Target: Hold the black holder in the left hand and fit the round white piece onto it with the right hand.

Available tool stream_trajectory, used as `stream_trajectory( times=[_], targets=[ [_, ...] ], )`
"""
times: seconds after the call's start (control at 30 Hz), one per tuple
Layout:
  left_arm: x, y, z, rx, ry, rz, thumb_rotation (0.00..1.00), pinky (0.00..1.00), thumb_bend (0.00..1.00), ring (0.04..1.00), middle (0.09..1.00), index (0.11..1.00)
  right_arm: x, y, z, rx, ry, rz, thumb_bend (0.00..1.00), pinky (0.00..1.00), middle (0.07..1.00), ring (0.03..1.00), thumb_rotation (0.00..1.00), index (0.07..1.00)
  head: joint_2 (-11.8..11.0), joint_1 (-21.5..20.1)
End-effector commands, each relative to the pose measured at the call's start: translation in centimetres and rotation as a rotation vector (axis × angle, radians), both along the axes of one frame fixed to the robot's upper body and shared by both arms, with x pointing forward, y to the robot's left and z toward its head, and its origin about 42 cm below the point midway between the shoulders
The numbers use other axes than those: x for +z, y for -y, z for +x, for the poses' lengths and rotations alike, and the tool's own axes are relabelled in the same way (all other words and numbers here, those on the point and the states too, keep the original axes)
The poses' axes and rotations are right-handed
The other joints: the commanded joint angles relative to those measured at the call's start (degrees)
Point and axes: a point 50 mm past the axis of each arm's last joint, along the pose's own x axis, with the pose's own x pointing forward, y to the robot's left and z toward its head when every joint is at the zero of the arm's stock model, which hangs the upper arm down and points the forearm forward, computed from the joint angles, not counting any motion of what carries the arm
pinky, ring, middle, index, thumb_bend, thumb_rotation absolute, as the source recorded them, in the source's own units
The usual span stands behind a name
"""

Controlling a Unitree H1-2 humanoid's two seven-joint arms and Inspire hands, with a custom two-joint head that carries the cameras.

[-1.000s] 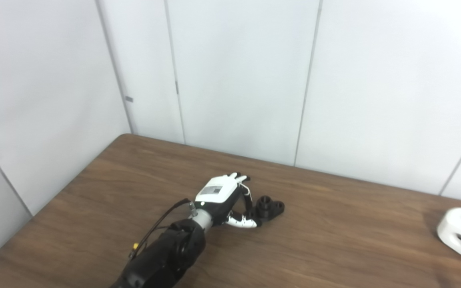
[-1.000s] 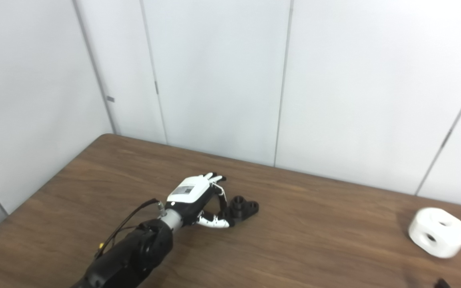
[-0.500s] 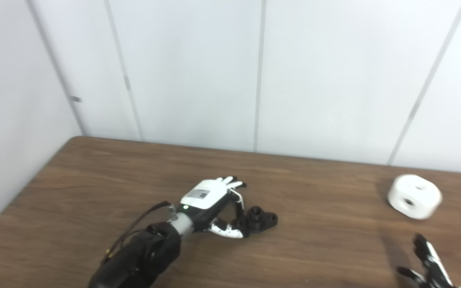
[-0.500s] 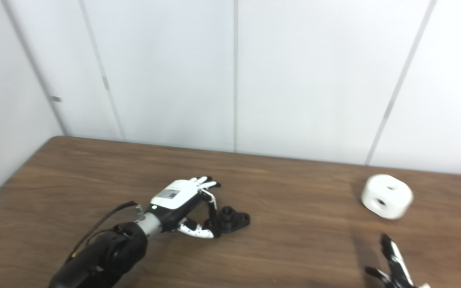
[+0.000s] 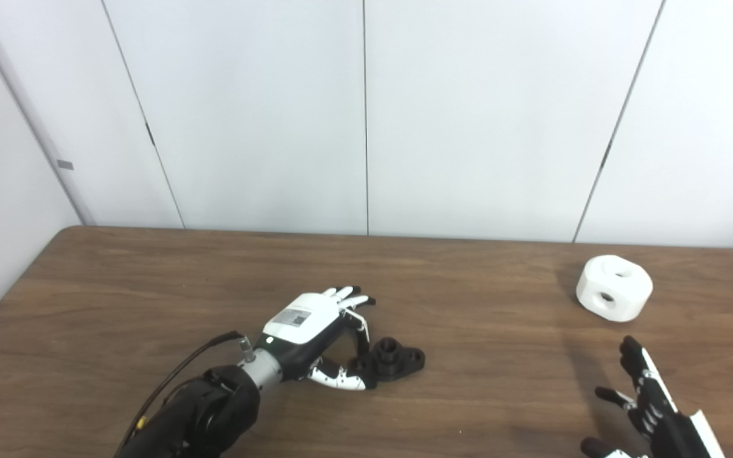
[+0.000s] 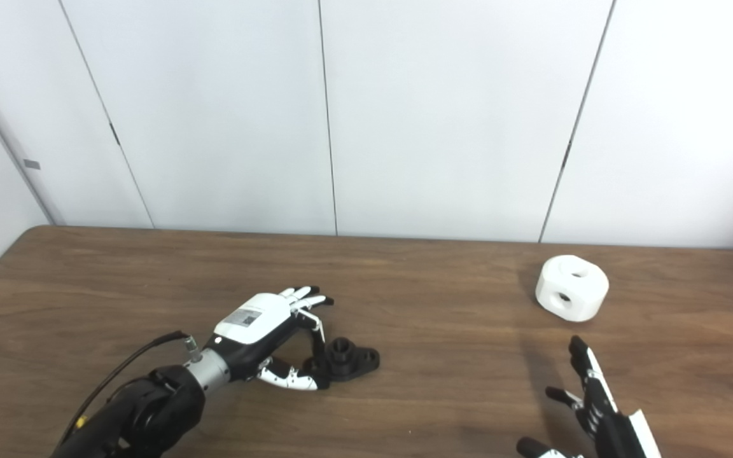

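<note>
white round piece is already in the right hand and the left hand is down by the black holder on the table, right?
Not quite. The white round piece is not in the right hand: it sits alone on the table, beyond the hand, which is open and apart from it. The left eye view shows this. The left hand is indeed at the black holder.

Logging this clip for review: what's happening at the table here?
The left hand is curled around one end of the black holder, which lies on the wooden table; a firm grip cannot be confirmed. The right hand is open with fingers spread, short of the round white piece, which sits untouched near the table's far right. Nothing is fitted yet.
</note>
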Motion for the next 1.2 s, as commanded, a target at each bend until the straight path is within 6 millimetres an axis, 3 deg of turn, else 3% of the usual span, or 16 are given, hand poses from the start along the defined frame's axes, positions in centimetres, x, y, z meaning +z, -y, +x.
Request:
stream_trajectory(
  times=[0.0, 0.13, 0.3, 0.43, 0.53, 0.57, 0.63, 0.73, 0.8, 1.0, 1.17],
  targets=[
    [-0.9, 0.3, -0.7, -0.066, -0.042, 0.041, 0.05, 1.00, 0.52, 1.000, 0.939, 0.481, 1.8, -0.1, 0.2, -0.022, 0.095, -0.001, 0.80, 0.75, 0.883, 0.869, 0.81, 0.864, -0.27, -0.83],
    [-1.2, 0.3, -0.8, -0.079, -0.035, 0.035, 0.05, 1.00, 0.52, 1.000, 0.939, 0.481, 2.9, 0.6, 0.1, -0.022, 0.132, 0.003, 0.82, 0.74, 0.888, 0.883, 0.81, 0.873, -0.78, -1.88],
    [-2.3, 0.2, -0.7, -0.088, -0.010, -0.004, 0.05, 1.00, 0.52, 0.998, 0.913, 0.480, 5.3, 2.6, -0.1, -0.104, 0.196, -0.121, 0.80, 0.72, 0.889, 0.857, 0.82, 0.871, -2.42, -3.53],
    [-2.8, 0.0, -0.8, -0.095, -0.014, 0.000, 0.05, 1.00, 0.52, 1.000, 0.916, 0.481, 7.9, 4.3, -0.1, -0.264, 0.221, -0.230, 0.83, 0.70, 0.891, 0.878, 0.83, 0.863, -4.09, -5.92],
    [-3.0, 0.0, -0.8, -0.091, -0.026, 0.000, 0.05, 1.00, 0.52, 1.000, 0.922, 0.481, 9.7, 6.0, 0.8, -0.373, 0.254, -0.348, 0.79, 0.67, 0.867, 0.837, 0.84, 0.847, -4.74, -7.32],
    [-3.0, 0.0, -0.8, -0.089, -0.031, 0.002, 0.05, 1.00, 0.52, 1.000, 0.924, 0.481, 10.2, 6.5, 1.3, -0.423, 0.250, -0.404, 0.73, 0.65, 0.863, 0.824, 0.81, 0.844, -5.21, -8.10],
    [-3.1, 0.0, -0.9, -0.087, -0.039, 0.009, 0.05, 1.00, 0.52, 1.000, 0.925, 0.482, 10.9, 7.3, 2.1, -0.512, 0.219, -0.473, 0.73, 0.68, 0.873, 0.837, 0.83, 0.872, -5.79, -9.01],
    [-3.3, -0.4, -0.8, -0.091, -0.039, 0.007, 0.05, 1.00, 0.52, 1.000, 0.925, 0.482, 11.0, 8.1, 3.2, -0.625, 0.133, -0.506, 0.80, 0.70, 0.926, 0.884, 0.84, 0.958, -6.67, -11.22],
    [-3.4, -0.7, -0.6, -0.091, -0.044, 0.007, 0.05, 1.00, 0.52, 1.000, 0.925, 0.482, 11.0, 8.5, 4.0, -0.656, 0.098, -0.509, 0.82, 0.68, 0.956, 0.892, 0.78, 0.992, -6.89, -12.52],
    [-3.4, -2.3, -0.4, -0.096, -0.039, -0.011, 0.05, 1.00, 0.52, 1.000, 0.915, 0.482, 10.5, 9.7, 6.3, -0.675, 0.050, -0.546, 0.88, 0.65, 0.946, 0.860, 0.65, 0.983, -7.70, -18.06],
    [-3.1, -3.7, 0.0, -0.103, -0.043, -0.001, 0.05, 1.00, 0.52, 1.000, 0.920, 0.482, 10.6, 11.7, 8.6, -0.624, -0.039, -0.567, 0.95, 0.69, 0.953, 0.880, 0.67, 0.996, -6.04, -22.54]
  ],
)
